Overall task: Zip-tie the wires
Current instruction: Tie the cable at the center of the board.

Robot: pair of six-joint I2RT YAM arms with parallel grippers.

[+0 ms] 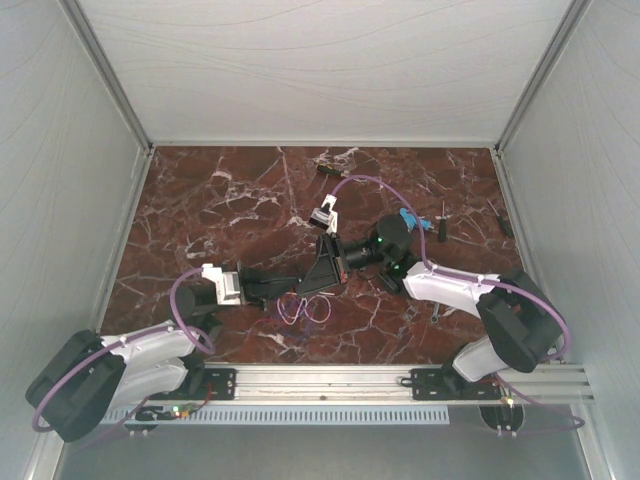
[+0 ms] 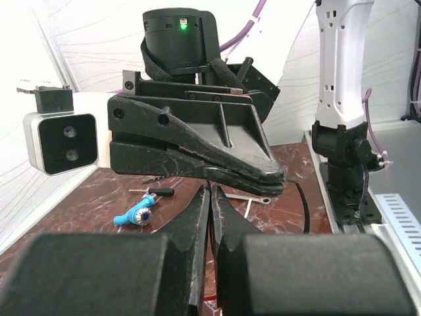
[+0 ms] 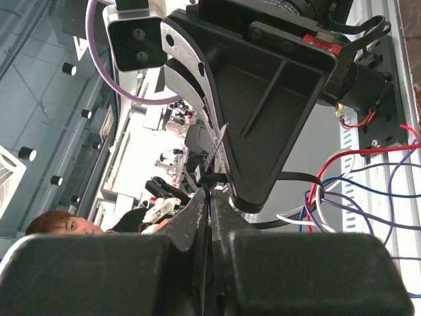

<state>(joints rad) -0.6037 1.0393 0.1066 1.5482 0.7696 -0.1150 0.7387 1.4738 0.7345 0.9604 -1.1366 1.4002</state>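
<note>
Marble tops the desk (image 1: 220, 200), and one small tangle of wires (image 1: 302, 308) hangs above it near the near edge, about midway along it. The loops are purple, red, white and blue, seen from the right wrist. Two arms reach in from that edge, and their tips meet just beyond the tangle, almost touching.

The left hand (image 2: 211, 195) has its fingers pressed together. So does the right hand (image 3: 209, 195), which sits tilted just beside the left one's tips. One thin black strap (image 3: 299, 176) curves out from where the two meet. I cannot tell whether either hand pinches it.

One blue-handled tool (image 1: 405, 218) lies right of the desk's middle, partly behind the right arm. I count three slim dark tools (image 1: 441, 224): one just beside the blue one, one by the right edge, one near the far edge. A fourth small metal piece (image 1: 435, 312) lies close to the near edge, by the right arm.
</note>
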